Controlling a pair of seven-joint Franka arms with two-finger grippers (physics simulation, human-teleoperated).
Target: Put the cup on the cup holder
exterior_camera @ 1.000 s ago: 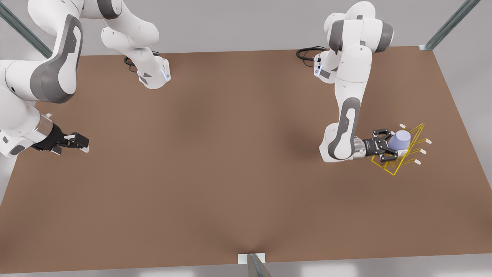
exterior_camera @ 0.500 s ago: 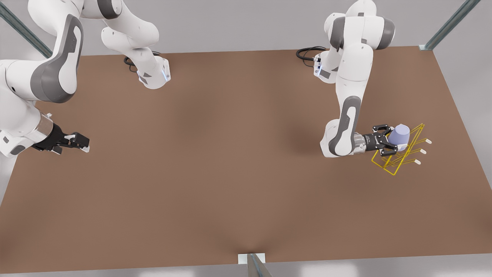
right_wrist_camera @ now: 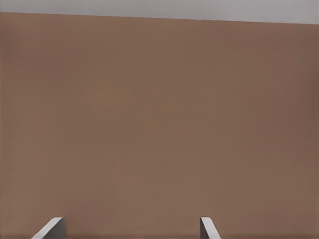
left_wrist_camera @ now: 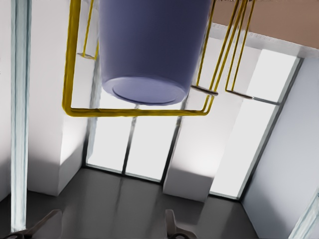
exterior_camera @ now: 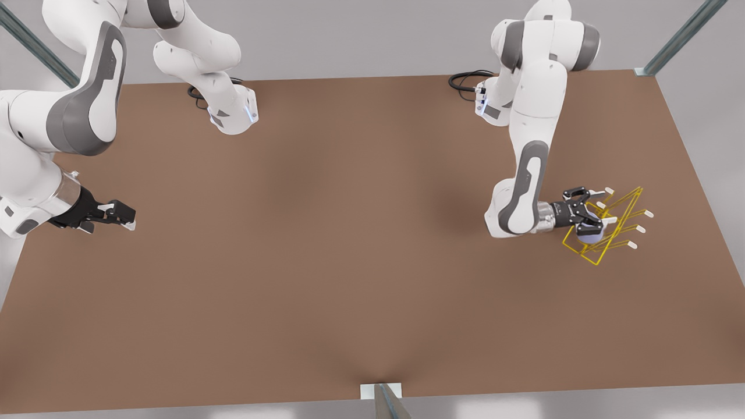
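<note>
The left tool [exterior_camera: 586, 208], fingers spread, sits beside the cup holder [exterior_camera: 611, 224], where the cup [exterior_camera: 588, 232] hangs. The right tool [exterior_camera: 119, 214] waits well apart, fingers spread.

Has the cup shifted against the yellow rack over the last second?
Yes. The cup has dropped toward the front view's lower left, from level with the cup holder's upper prongs to low by its base, beside the left claw.

Front view: high camera looking steeply down on the whole counter [exterior_camera: 349, 262], both arms opposite. Left wrist view: close beside the cup [left_wrist_camera: 149, 55] and cup holder [left_wrist_camera: 70, 99], which the front view shares at its right. Right wrist view: close, facing bare counter.
</note>
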